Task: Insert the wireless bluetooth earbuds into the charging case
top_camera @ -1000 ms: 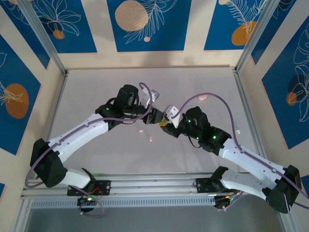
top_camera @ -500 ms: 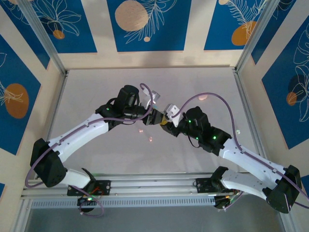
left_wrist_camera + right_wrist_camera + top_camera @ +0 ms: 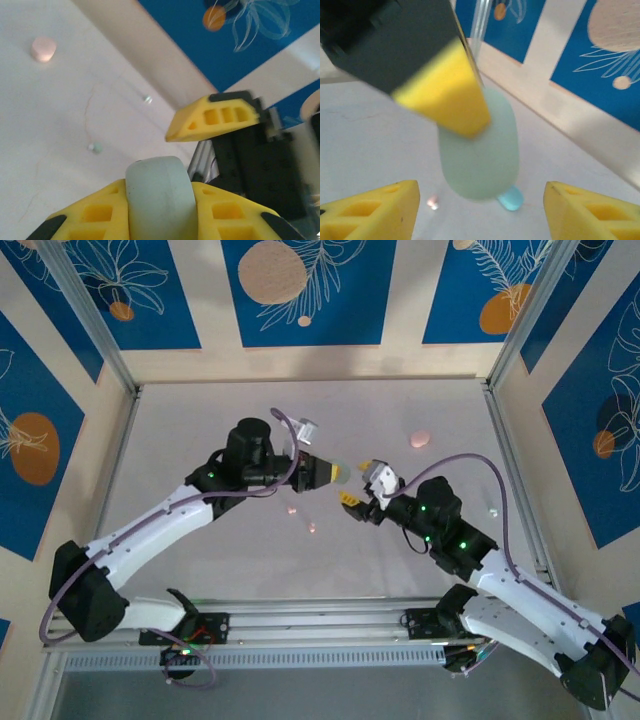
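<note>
my left claw (image 3: 159, 222) is clamped shut on the pale teal charging case (image 3: 159, 187). it holds the case up off the table (image 3: 200, 420), with the rounded end poking out past my yellow fingertips. my right claw (image 3: 481, 212) faces it with the jaws spread wide, one finger on each side of the case and neither touching it. in my right wrist view a small blue earbud (image 3: 511, 199) shows just under the case's lower end; i cannot tell whether they touch. a tiny pink earbud (image 3: 432, 202) lies on the table nearby. a loose teal bud (image 3: 95, 147) lies on the table well apart, and a pink case (image 3: 419, 439) sits further back.
</note>
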You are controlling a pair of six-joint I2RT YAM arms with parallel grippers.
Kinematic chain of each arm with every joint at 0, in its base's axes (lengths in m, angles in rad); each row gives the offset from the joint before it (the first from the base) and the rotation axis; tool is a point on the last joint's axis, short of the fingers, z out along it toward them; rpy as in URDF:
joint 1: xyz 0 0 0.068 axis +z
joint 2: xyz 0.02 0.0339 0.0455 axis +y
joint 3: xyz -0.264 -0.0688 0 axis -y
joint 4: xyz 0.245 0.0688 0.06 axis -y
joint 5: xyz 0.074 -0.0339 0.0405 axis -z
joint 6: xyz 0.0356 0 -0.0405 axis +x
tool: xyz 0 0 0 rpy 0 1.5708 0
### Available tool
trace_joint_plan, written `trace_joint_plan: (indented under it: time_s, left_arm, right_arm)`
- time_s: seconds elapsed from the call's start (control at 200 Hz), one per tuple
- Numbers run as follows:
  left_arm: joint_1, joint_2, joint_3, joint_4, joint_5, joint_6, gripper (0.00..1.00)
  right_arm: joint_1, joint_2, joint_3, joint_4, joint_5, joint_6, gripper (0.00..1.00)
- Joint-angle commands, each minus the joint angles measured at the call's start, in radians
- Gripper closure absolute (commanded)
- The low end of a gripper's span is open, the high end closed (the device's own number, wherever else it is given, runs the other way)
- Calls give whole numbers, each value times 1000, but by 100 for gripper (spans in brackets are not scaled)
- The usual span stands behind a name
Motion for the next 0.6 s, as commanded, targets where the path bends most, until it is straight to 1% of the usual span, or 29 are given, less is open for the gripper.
trace_joint_plan:
  time_s: [0.0,0.07,0.125,0.25,0.37,0.55,0.595]
  left_arm:
    - [21,-35,-37,236,40,-202,77]
    - [22,-34,-36,260,57,-242,77]
    - [22,-34,-31,257,61,-256,77]
    - [28,-23,-27,247,62,-271,77]
    - [32,5,-8,251,92,-304,77]
    - [31,12,-2,253,97,-317,77]
    - [33,14,-3,249,98,-317,77]
  right_arm:
    - [-106,0,-34,122,-176,10,33]
    - [-139,3,-59,227,-234,35,33]
    - [-153,16,-60,278,-247,36,33]
    - [-166,59,-19,313,-298,12,35]
    - [-168,105,4,388,-304,5,36]
    - [-169,158,55,410,-322,-14,39]
    - [-170,168,59,424,-324,-6,42]
